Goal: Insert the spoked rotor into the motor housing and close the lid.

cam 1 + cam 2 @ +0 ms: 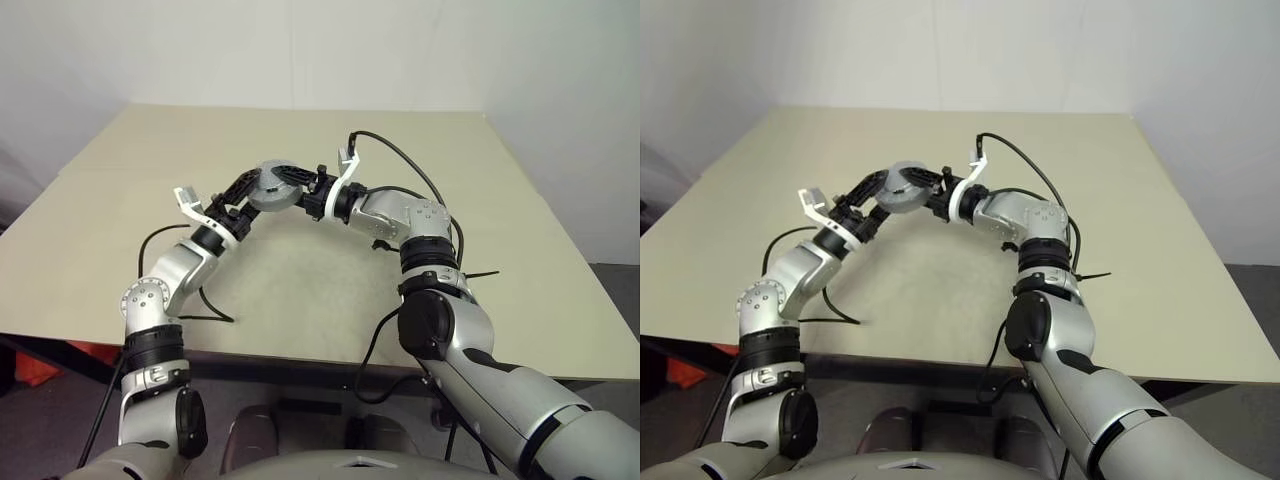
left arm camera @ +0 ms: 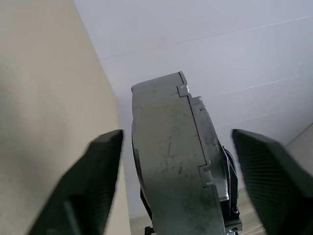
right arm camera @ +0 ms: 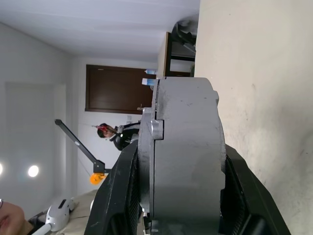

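A grey round motor housing hangs above the beige table, between my two grippers. Edge on, it shows a thick body with a thinner plate, the lid, flush against it along a seam. The spoked rotor is hidden. My right gripper is shut on the housing, one black finger pressed to each flat face. From the other side my left gripper straddles the housing, open, and its fingers stand clear of the metal.
Black cables loop over the table from both arms. The table's near edge runs just below my arms, with something red under its left corner. A person and a dark door show far behind.
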You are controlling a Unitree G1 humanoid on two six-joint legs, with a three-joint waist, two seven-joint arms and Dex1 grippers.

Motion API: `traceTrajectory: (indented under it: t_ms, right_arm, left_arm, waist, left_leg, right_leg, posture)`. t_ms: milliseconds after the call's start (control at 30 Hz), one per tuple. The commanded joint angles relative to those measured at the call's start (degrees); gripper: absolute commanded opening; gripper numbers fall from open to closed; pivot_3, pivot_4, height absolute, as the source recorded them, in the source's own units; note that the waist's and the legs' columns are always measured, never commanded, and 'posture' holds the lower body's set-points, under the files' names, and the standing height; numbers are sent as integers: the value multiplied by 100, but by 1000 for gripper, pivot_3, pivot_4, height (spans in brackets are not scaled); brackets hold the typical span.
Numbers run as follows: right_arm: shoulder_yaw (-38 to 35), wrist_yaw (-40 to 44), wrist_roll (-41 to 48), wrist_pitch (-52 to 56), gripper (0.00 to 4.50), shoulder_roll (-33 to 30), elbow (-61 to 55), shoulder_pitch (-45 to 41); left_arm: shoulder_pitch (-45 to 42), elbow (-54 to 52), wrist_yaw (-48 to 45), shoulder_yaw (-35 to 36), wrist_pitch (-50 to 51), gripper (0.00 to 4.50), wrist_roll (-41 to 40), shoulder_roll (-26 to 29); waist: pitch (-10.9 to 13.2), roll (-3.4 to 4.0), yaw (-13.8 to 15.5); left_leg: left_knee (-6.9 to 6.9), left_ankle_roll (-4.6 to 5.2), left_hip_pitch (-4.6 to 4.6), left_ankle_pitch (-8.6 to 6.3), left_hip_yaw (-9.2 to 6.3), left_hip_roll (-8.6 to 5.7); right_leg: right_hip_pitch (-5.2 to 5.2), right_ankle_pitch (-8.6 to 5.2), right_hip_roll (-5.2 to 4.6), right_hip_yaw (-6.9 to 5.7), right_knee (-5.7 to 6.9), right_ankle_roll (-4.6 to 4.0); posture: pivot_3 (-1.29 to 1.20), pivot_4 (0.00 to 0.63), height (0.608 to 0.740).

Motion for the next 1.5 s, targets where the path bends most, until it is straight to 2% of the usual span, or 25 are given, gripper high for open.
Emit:
traceTrajectory:
  t_ms: [33, 67, 167, 200, 467, 667, 900, 1167, 1500]
  right_arm:
    - [-39, 135, 265, -24, 2076, -6, -288, -186]
    - [-38, 131, 264, -28, 2076, -8, -288, -187]
    - [-41, 100, 281, -20, 2076, 8, -320, -191]
    - [-38, 87, 288, -16, 2076, 20, -339, -190]
    - [-1, 21, 301, -1, 2076, 74, -470, -170]
    - [286, 209, 71, -99, 2076, 45, -620, -54]
    - [627, 449, -308, -577, 4423, -13, -667, 29]
    - [814, 574, -545, -939, 4470, -46, -590, 61]
    - [852, 471, -916, -1377, 4470, -154, -454, 171]
  left_arm:
    - [-171, -24, -64, 10, 55, 2885, -11, 52]
    - [-172, -18, -73, 17, 61, 2885, -8, 59]
    - [-165, -29, -94, 28, 63, 2336, 8, 69]
    - [-158, -42, -96, 32, 62, 2277, 1, 68]
    - [-128, -121, -151, 41, 56, 2277, -15, 66]
    - [-150, -100, -162, 62, 26, 2277, 0, 71]
    - [-141, -136, -168, 94, 28, 2277, 50, 75]
    - [-118, -158, -194, 169, -52, 2277, 159, 95]
    - [169, 22, -33, 687, -659, 2277, 486, 217]
  waist:
    - [0, 0, 0]
    - [0, 0, 1]
    - [0, 0, 1]
    - [0, 0, 1]
    - [0, 0, 1]
    - [0, 0, 1]
    - [0, 0, 2]
    - [0, 0, 0]
    - [0, 0, -8]
  left_leg:
    - [0, 0, 0, 0, 0, 0]
    - [0, 0, 0, 0, 0, 0]
    - [0, 0, 0, 0, 0, 0]
    - [0, 0, 0, 0, 0, 0]
    - [0, 0, 0, 0, 0, 0]
    - [1, 0, 0, 0, -1, 0]
    - [1, 0, -1, 0, -1, 0]
    - [1, 0, -1, 0, -1, 0]
    - [2, 0, -1, 0, -2, 0]
  right_leg:
    - [0, 0, 0, 0, 0, 0]
    - [0, 0, 0, 0, 0, 0]
    - [0, 0, 0, 0, 0, 0]
    - [0, 0, 0, 0, 0, 0]
    - [0, 3, 0, 0, 0, -4]
    - [0, 4, 0, 0, 0, -5]
    - [0, 6, 0, 0, 1, -9]
    - [0, 5, 0, 0, 1, -7]
    - [0, 3, 0, 0, 0, -4]
  posture:
    - [0, 0, 740]
    - [0, 0, 740]
    - [0, 0, 740]
    - [0, 0, 740]
    - [0, 0, 740]
    - [0, 0, 740]
    - [0, 0, 740]
    - [0, 0, 740]
    - [0, 0, 740]
